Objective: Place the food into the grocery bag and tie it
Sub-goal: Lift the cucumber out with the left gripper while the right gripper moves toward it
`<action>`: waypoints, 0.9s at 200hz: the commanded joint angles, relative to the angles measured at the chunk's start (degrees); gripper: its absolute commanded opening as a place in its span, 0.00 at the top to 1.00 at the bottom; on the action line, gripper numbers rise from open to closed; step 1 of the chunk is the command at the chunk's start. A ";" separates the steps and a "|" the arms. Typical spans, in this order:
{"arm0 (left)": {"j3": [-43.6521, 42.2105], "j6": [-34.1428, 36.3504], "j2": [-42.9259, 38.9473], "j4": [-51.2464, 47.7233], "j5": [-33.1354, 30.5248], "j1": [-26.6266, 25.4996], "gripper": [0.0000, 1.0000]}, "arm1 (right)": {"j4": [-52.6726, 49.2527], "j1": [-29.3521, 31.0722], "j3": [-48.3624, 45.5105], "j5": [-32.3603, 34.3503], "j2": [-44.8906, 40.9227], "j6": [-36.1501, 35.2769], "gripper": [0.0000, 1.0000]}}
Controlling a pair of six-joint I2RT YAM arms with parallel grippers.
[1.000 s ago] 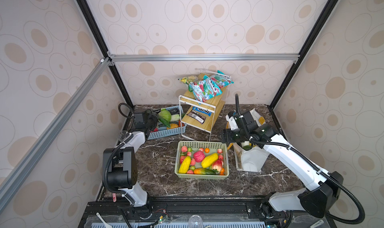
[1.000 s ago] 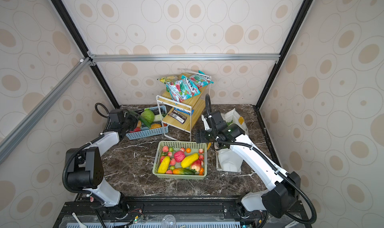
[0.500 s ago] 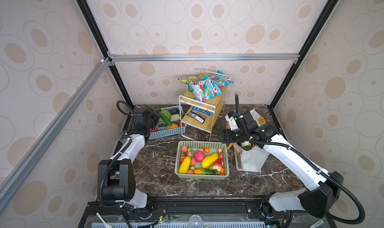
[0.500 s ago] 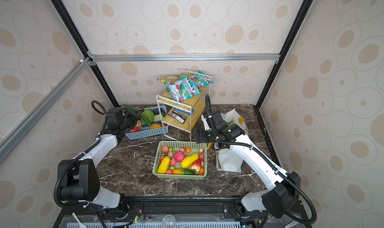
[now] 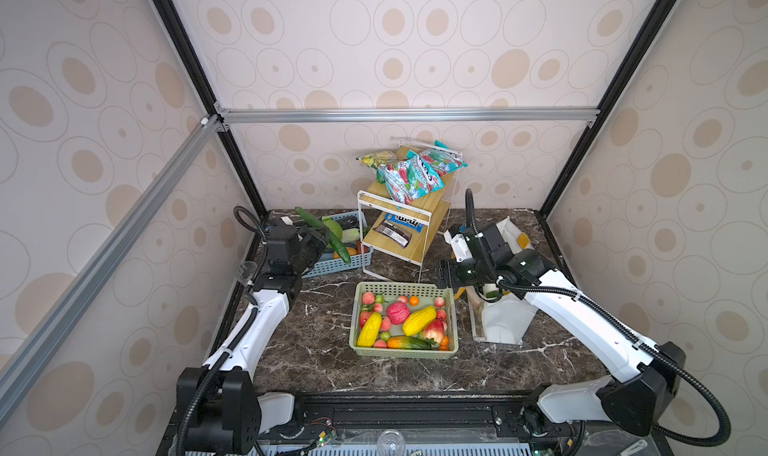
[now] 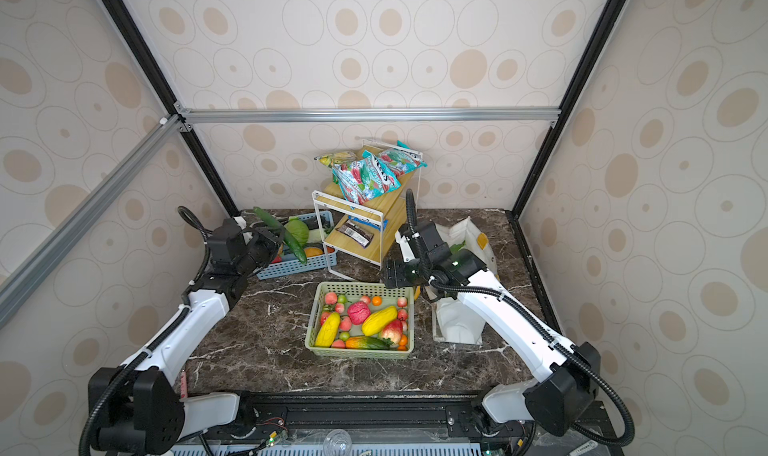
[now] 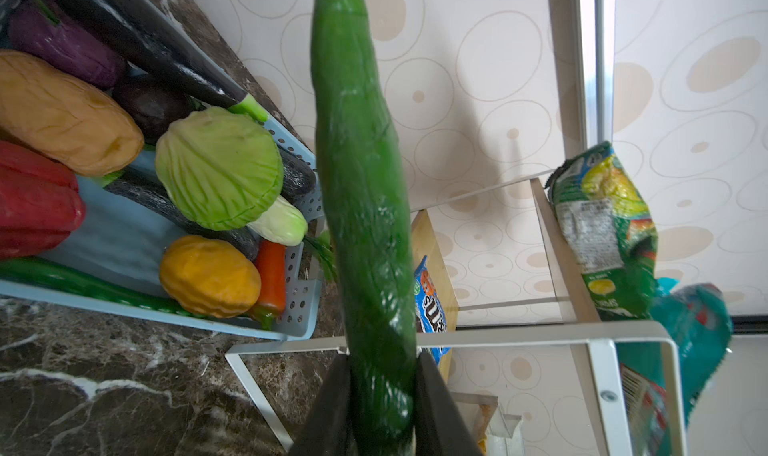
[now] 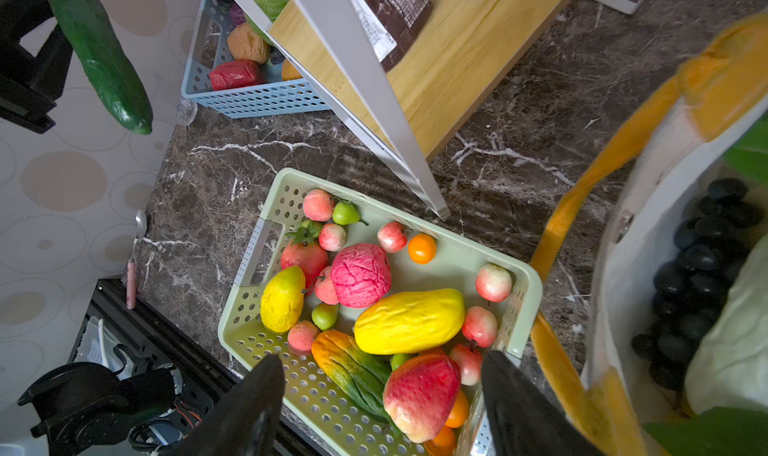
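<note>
My left gripper (image 7: pixel 382 375) is shut around the middle of a long green cucumber (image 7: pixel 357 162), which it holds in the air above the blue basket (image 5: pixel 332 266) at the back left; both top views show the cucumber (image 6: pixel 286 237) slanting over the basket. My right gripper (image 8: pixel 384 362) hangs open and empty over the green basket's (image 8: pixel 528 283) corner nearest the bag. The white grocery bag (image 5: pixel 503 325) with mustard straps stands right of that basket. Inside it I see dark grapes (image 8: pixel 702 258) and a pale bulb (image 8: pixel 731 350).
The green basket (image 5: pixel 403 285) holds several toy fruits. More vegetables lie in the blue basket (image 7: pixel 166 308). A white-framed wooden shelf rack (image 5: pixel 399 233) with snack packets stands at the back centre, between the baskets. A pink-handled spoon (image 8: pixel 133 258) lies at the table's left edge.
My left gripper has risen out of the blue basket with the cucumber in it and the arm has stretched upward. The right arm has not moved.
</note>
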 commanded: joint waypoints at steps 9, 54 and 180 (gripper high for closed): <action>-1.44 2.59 -4.40 -2.21 -1.11 -2.97 0.74 | 1.19 1.13 0.00 -2.10 -0.26 1.29 0.23; -2.45 4.06 -7.41 -4.26 -2.15 -8.78 0.74 | 2.90 2.25 -0.31 -4.34 -0.28 2.31 0.23; -4.68 1.86 -9.36 -4.22 -10.20 -23.41 0.73 | 17.74 7.48 -4.26 -11.84 4.61 9.99 0.39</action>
